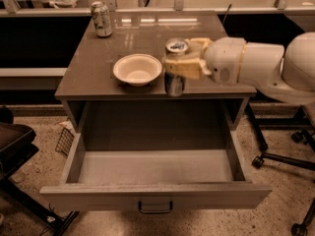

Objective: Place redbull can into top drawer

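At the back left of the cabinet top stands a pale green can [102, 18], with a white bowl [138, 69] nearer the front. Just right of the bowl, my gripper [173, 60] is clamped around the upright redbull can [173, 85] at the top's front edge, above the open top drawer [157, 195].

The scene is viewed from high in front, angled down; the top drawer [155, 167] lies nearest, the gripper [173, 68] beyond it, clasped on the redbull can [174, 85].
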Motion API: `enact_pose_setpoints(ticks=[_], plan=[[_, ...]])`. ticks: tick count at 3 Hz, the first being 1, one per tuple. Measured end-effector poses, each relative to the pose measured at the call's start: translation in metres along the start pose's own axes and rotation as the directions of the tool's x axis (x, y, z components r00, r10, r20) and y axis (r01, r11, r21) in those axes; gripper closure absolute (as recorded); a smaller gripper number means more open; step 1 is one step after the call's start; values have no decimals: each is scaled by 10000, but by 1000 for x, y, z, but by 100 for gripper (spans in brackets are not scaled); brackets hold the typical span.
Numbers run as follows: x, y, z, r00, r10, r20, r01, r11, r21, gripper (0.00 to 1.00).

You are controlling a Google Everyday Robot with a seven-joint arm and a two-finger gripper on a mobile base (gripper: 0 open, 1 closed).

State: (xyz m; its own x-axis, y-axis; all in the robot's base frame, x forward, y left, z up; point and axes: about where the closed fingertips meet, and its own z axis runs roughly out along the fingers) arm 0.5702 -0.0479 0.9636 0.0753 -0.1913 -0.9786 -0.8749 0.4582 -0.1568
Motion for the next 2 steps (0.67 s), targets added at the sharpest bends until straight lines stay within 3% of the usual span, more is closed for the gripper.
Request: enact_pose_setpoints(ticks=[1, 2], plan=[[42, 35, -20, 10000, -49, -51, 46, 9982, -591, 100], [44, 36, -17, 10000, -24, -45, 21, 9981, -620, 100]])
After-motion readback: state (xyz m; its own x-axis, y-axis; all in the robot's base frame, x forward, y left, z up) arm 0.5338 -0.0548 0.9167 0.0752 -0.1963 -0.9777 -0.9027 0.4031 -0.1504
